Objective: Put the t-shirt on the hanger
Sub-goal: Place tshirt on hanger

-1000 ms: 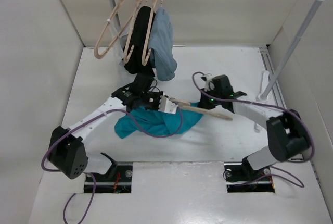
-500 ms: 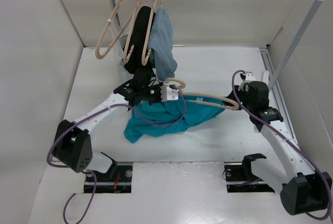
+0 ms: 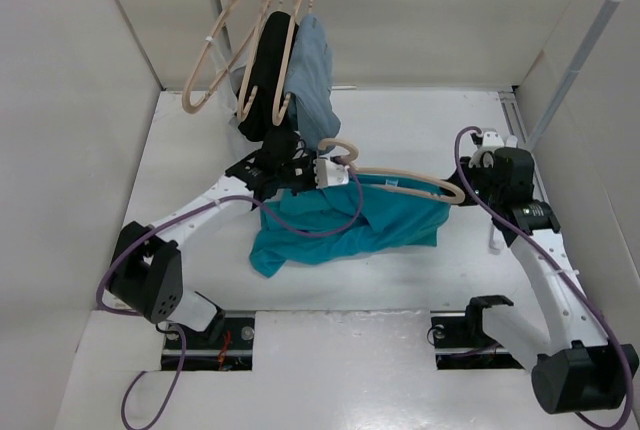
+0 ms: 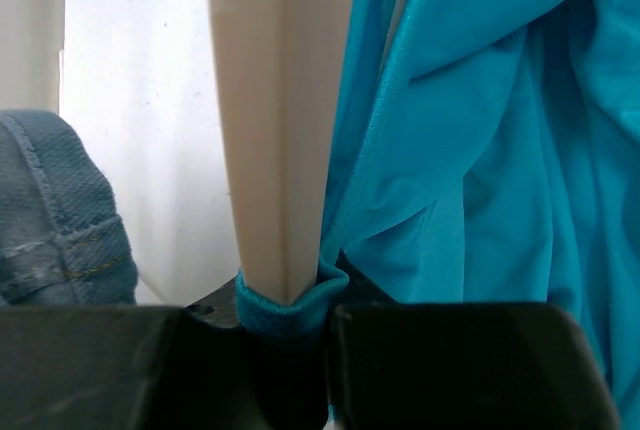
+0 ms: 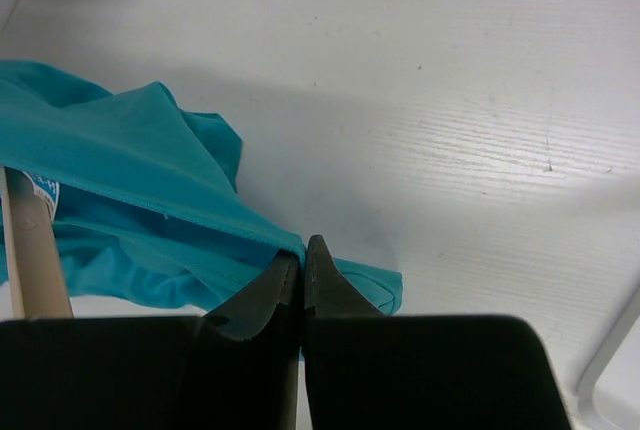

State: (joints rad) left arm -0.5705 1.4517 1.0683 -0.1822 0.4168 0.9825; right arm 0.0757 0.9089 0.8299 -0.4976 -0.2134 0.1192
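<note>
Two arms are held apart in the top view: the left gripper (image 3: pixel 322 172) clamps the hanger (image 3: pixel 425 183) near its hook, and the t-shirt (image 3: pixel 390 222) hangs beneath it onto the table (image 3: pixel 200 150). The right gripper (image 3: pixel 465 190) sits at the shirt's right end.

Left wrist, bottom centre: the jaws pinch hanger and teal cloth together.

Right wrist, bottom centre: the fingers are closed on the shirt's edge.

Left arm (image 3: pixel 200 213) and right arm (image 3: pixel 552 272) extended, jaws clamped.
</note>
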